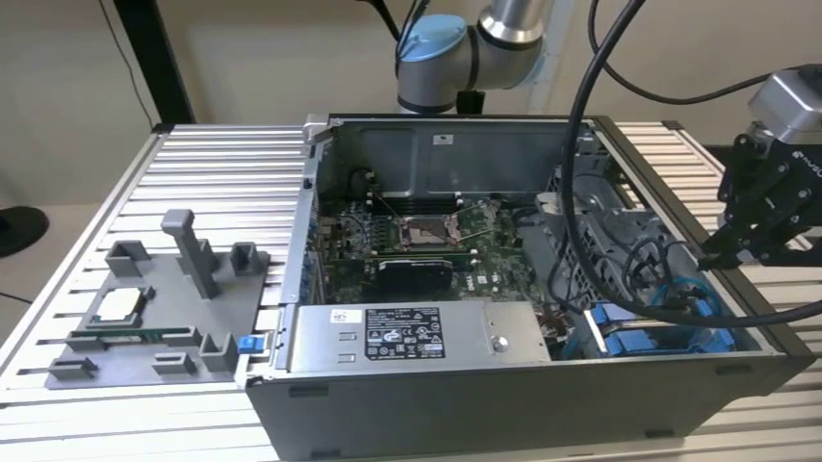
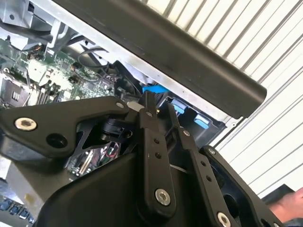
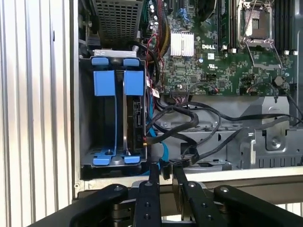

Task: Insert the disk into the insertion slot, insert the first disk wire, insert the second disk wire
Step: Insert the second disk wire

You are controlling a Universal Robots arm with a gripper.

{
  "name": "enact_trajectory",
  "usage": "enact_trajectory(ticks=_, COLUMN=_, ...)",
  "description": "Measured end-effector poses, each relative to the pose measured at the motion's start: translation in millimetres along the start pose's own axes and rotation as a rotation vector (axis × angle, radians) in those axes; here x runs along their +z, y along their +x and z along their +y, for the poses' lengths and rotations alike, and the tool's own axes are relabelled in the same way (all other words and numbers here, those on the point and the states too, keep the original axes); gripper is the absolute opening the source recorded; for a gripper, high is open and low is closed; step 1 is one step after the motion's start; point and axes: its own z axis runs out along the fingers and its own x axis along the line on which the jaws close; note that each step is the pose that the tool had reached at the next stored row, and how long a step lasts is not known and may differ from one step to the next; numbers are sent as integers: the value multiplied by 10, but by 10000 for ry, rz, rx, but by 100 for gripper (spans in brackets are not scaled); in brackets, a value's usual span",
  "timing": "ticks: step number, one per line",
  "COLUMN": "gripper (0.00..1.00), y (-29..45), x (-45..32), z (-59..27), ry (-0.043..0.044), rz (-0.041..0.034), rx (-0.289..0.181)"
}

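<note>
The insertion slot is a grey drive cage with blue rails in the open computer case, at the exterior view's right front corner. The disk sits edge-on inside it, between blue frame tabs. A blue wire and black wires lie loose beside the cage. My gripper hovers over the case's side wall next to the cage, also seen in the exterior view and the second wrist view. Its fingers stand a narrow gap apart, and I see nothing clearly gripped between them.
A grey power-supply box lies along the case front, the motherboard behind it. Thick black robot cables hang across the case. A grey fixture with parts stands on the slatted table at the exterior view's left.
</note>
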Motion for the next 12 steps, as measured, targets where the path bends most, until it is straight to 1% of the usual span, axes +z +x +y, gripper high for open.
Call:
enact_trajectory(ticks=3, gripper=100, y=4, x=25, z=-5, ry=-155, rz=5, rx=26)
enact_trajectory(ticks=5, gripper=100, y=6, x=40, z=-5, ry=-223, rz=7, rx=38)
enact_trajectory(ticks=6, gripper=100, y=7, x=45, z=-5, ry=-237, rz=9, rx=40)
enact_trajectory(ticks=11, gripper=100, y=7, x=50, z=-7, ry=-239, rz=8, rx=40)
enact_trajectory(ticks=12, gripper=0, y=7, x=50, z=-7, ry=-239, rz=7, rx=40)
